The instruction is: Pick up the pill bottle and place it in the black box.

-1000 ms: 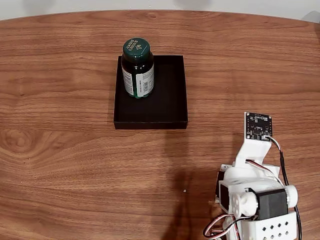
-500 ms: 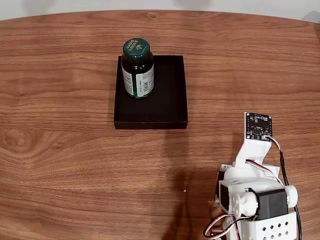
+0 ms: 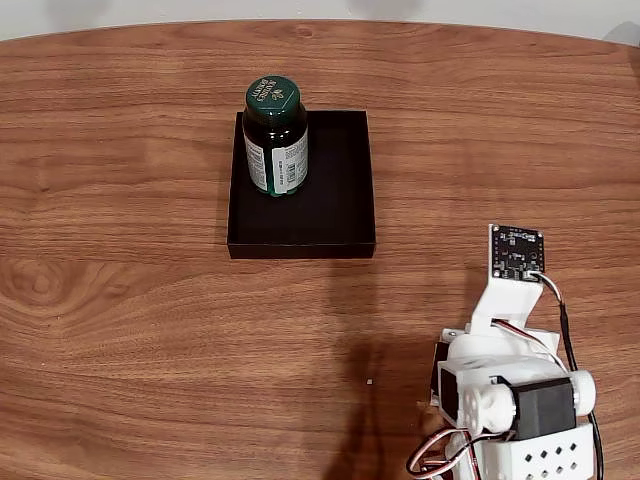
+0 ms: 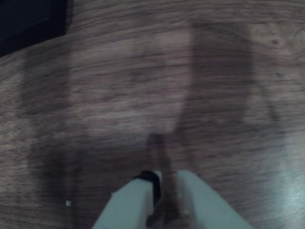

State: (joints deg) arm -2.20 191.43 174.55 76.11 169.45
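Observation:
The pill bottle (image 3: 275,140), dark green with a round green cap and a white label, stands upright inside the black box (image 3: 330,215), in its back left part in the fixed view. My arm (image 3: 505,390) is folded near the table's front right, well away from the box. In the wrist view my gripper (image 4: 164,183) comes in from the bottom edge, shut, its two pale fingers together and nothing between them, just above bare wood. A corner of the black box (image 4: 28,21) shows at the top left of that view.
The wooden table (image 3: 130,330) spreads wide to the left and in front of the box. A tiny pale speck (image 3: 369,381) lies on the wood left of the arm's base. The table's curved far edge runs along the top of the fixed view.

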